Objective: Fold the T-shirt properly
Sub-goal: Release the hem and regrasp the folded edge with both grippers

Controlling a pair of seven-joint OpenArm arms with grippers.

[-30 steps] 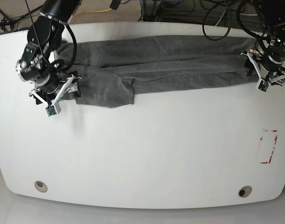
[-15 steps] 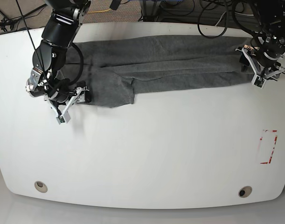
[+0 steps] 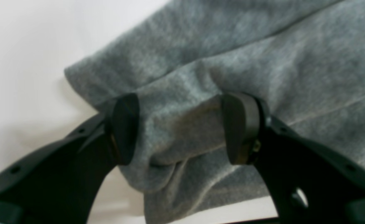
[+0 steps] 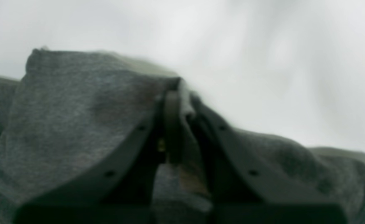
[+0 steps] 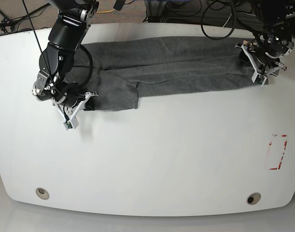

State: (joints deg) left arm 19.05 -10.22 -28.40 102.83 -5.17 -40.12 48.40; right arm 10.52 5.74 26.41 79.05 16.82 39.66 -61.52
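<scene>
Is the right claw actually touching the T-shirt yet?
Touching. The right wrist view shows the right claw shut, with a fold of the T-shirt pinched between its fingers.

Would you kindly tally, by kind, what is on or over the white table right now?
T-shirt: 1
Grippers: 2, the left gripper and the right gripper
Red-marked rectangle: 1
Round table holes: 2
Total: 6

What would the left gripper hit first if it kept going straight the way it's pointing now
The left gripper would meet the T-shirt first. Its jaws stand part open above the shirt's end, with no grey cloth between the fingertips yet. The white table probably lies just beneath.
</scene>
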